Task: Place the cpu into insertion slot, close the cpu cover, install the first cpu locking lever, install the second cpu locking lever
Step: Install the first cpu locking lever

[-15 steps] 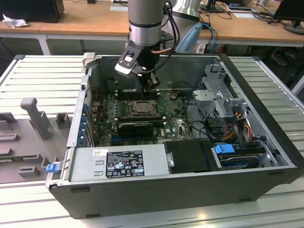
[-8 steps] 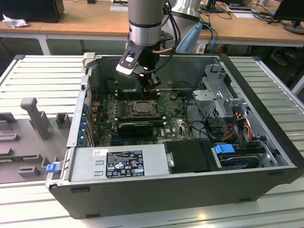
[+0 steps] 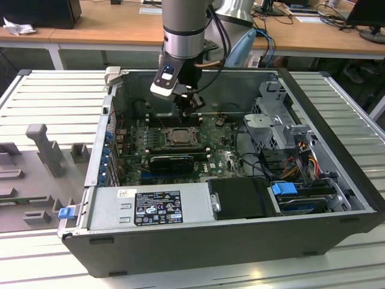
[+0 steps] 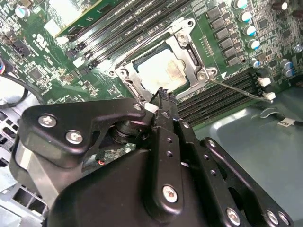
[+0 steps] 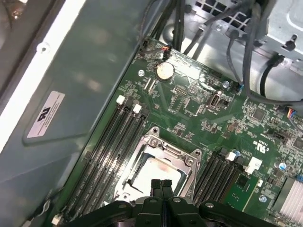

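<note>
My jaws are pressed together, the two black fingertips (image 5: 156, 185) touching with nothing that I can see between them, and they hang just above the near edge of the insertion slot (image 3: 178, 136) on the green motherboard (image 5: 199, 109). The cpu (image 4: 161, 71) already sits in that slot, its pale silver face showing through the cut-out centre of the cpu cover (image 4: 190, 53). The cover lies flat over the slot in both wrist views. From one corner of the slot a thin metal locking lever (image 4: 239, 88) angles outward, crossing the long black memory slots (image 4: 222, 97) beside the slot rather than lying along the slot's edge. More memory slots (image 5: 109, 146) flank the slot's opposite side. Beyond the slot, further along the board, a round coin battery (image 5: 164, 71) sits near the case wall. In the exterior view my arm (image 3: 186, 24) comes down from above the slot into the open computer case (image 3: 240, 241), which rests on the ribbed grey table (image 3: 36, 96).
</note>
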Controlling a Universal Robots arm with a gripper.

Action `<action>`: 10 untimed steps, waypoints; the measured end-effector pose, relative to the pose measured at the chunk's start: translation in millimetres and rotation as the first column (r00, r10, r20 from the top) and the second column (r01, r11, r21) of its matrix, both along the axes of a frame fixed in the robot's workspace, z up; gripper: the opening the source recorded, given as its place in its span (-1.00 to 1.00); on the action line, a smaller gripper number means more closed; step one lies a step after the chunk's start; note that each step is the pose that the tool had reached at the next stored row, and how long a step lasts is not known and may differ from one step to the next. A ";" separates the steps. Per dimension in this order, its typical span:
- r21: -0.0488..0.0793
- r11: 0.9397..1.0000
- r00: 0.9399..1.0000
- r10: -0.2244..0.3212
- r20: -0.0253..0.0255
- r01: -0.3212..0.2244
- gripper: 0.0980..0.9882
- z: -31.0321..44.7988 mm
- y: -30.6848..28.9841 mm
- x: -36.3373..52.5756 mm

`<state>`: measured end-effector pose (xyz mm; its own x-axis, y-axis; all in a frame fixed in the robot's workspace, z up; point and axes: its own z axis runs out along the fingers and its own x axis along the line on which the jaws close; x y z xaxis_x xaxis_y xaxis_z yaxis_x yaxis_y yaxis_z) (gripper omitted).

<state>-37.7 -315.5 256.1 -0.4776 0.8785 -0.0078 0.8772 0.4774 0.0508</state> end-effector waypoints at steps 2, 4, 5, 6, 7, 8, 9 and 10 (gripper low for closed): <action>0.000 1.000 1.000 0.022 0.000 -0.022 -0.98 0.0 -0.1 0.0; 0.000 0.999 0.999 0.050 0.000 -0.050 -0.98 0.0 0.0 0.0; 0.000 0.998 0.998 0.065 0.000 -0.065 -0.98 0.0 -0.1 0.0; -0.001 0.997 0.997 0.076 0.000 -0.076 -0.98 0.2 -0.1 0.0; -0.001 0.996 0.996 0.089 0.000 -0.089 -0.98 1.2 -0.1 0.0; -0.001 0.995 0.995 0.098 0.000 -0.098 -0.98 2.7 -0.1 0.0; -0.001 0.995 0.995 0.105 0.000 -0.105 -0.98 4.1 -0.1 0.0; -0.002 0.993 0.993 0.115 0.000 -0.115 -0.98 5.0 -0.1 0.0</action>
